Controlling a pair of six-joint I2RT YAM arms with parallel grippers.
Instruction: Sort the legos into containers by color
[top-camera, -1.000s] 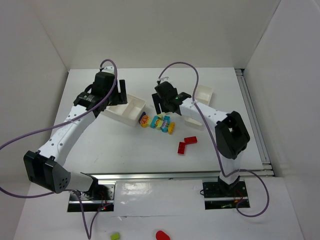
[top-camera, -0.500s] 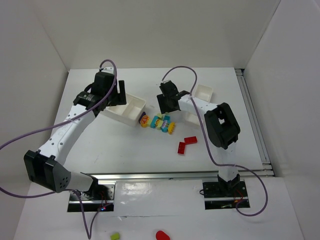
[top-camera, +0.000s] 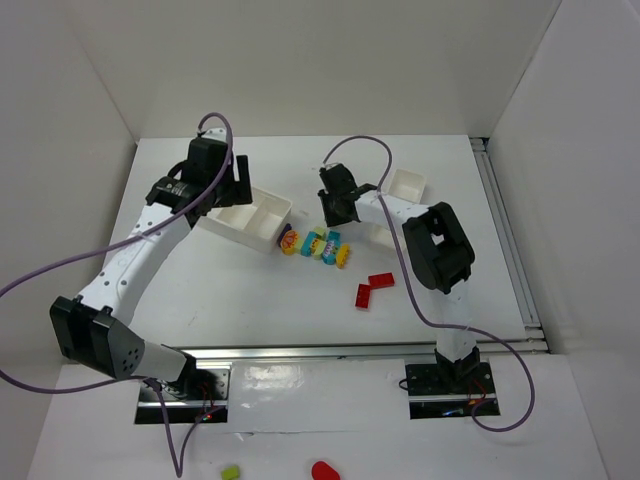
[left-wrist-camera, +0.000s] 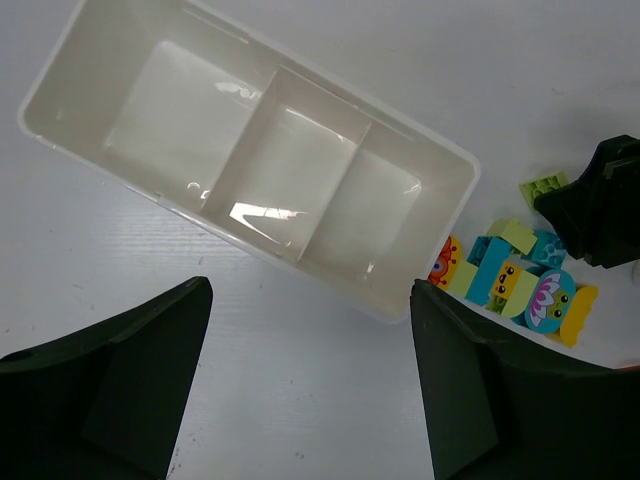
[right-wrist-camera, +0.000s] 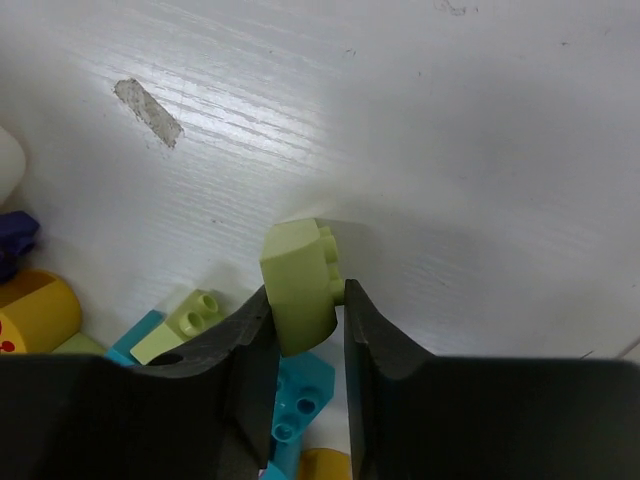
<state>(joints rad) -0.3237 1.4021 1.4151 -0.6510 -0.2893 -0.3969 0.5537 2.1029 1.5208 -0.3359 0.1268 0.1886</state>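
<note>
lime green lego (right-wrist-camera: 300, 285) pinched in right jaws; lego pile (top-camera: 322, 245) beside wide white tray (top-camera: 245, 236); two red legos (top-camera: 372, 288) nearer; narrow tray (top-camera: 408, 186) right

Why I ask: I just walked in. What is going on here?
It's a colour-sorting job. The right claw is shut on a lime green brick beside the mixed pile. The left claw hangs open above the wide tray, whose three compartments show nothing inside. Two red bricks lie apart on the table.

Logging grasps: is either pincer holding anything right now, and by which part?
The right pincer clamps a lime green brick by its two opposite sides. The left pincer is open, holding nothing.
</note>
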